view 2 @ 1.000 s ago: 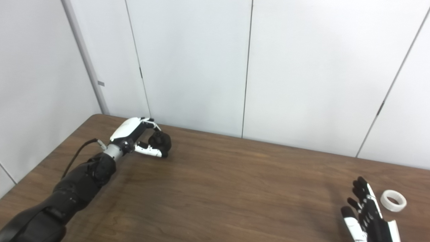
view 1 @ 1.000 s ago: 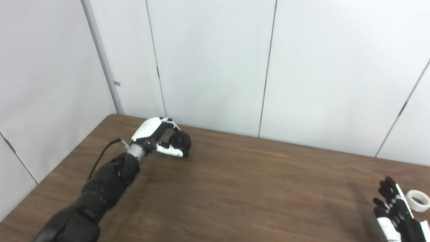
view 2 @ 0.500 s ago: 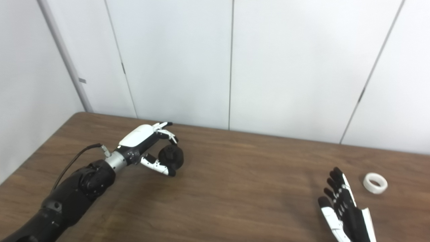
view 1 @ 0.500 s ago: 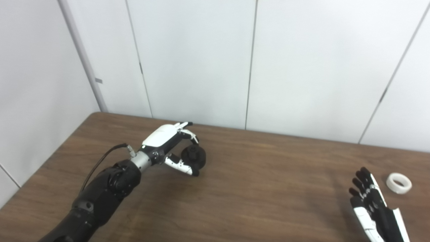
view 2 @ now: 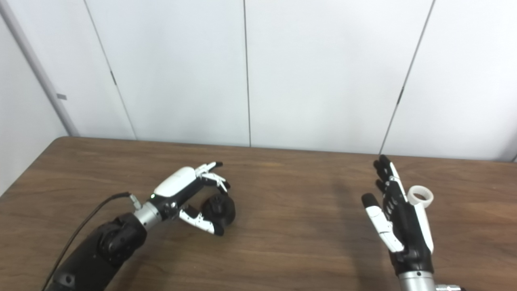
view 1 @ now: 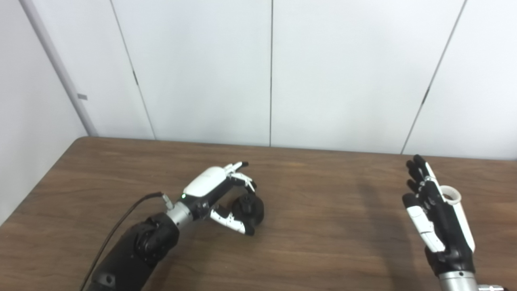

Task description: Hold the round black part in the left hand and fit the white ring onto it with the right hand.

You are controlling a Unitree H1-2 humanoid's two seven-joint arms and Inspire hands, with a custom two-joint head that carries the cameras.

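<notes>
While ring [view 2: 420, 195] untouched — part [view 2: 219, 210] in left hand [view 2: 189, 193]

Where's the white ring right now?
The white ring lies on the table at the right side of both views, just behind the raised, open right hand, far from the left hand.

The left hand [view 2: 190, 193] is curled around the round black part [view 2: 220, 209], thumb beneath it, low over the brown tabletop [view 2: 291, 238]; a black cable [view 2: 80, 230] trails back along its forearm. Well to the right of the black part, the right hand [view 2: 398, 214] stands upright, fingers spread and holding nothing; the white ring [view 2: 421, 195] lies on the tabletop just beyond it, partly hidden by its edge.
</notes>
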